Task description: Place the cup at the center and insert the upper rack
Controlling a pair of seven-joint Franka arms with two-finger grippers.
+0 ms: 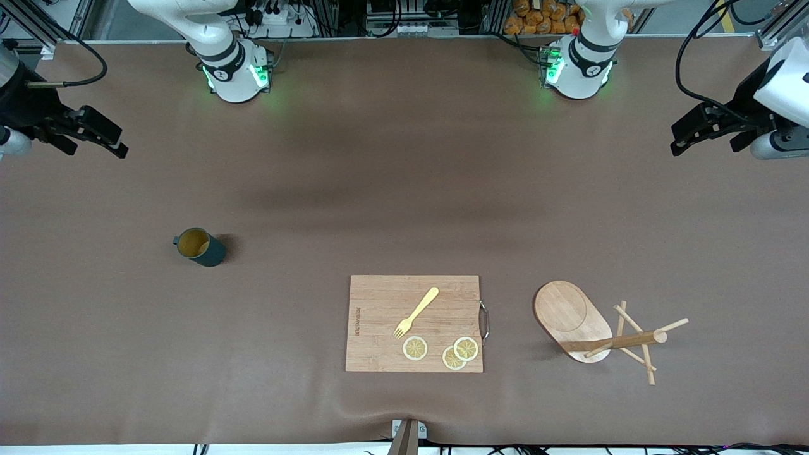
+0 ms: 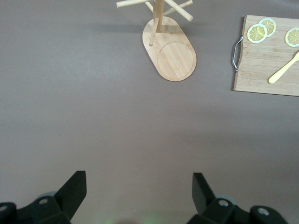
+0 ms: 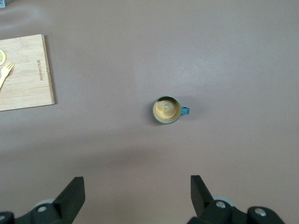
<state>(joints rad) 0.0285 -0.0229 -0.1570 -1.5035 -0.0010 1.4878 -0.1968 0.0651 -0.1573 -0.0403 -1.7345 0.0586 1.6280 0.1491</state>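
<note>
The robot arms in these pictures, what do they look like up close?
Two glossy white arms with black joint bands and green lights at their bases. Black cables loop to each wrist. The left claw and right claw are matte black, each with two angular, wedge-shaped fingers on a block with small silver fittings.

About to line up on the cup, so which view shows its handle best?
The right wrist view: it looks straight down on the cup, handle clear beside the rim. The front view shows the cup small, its handle only a nub. The left wrist view misses it.
</note>
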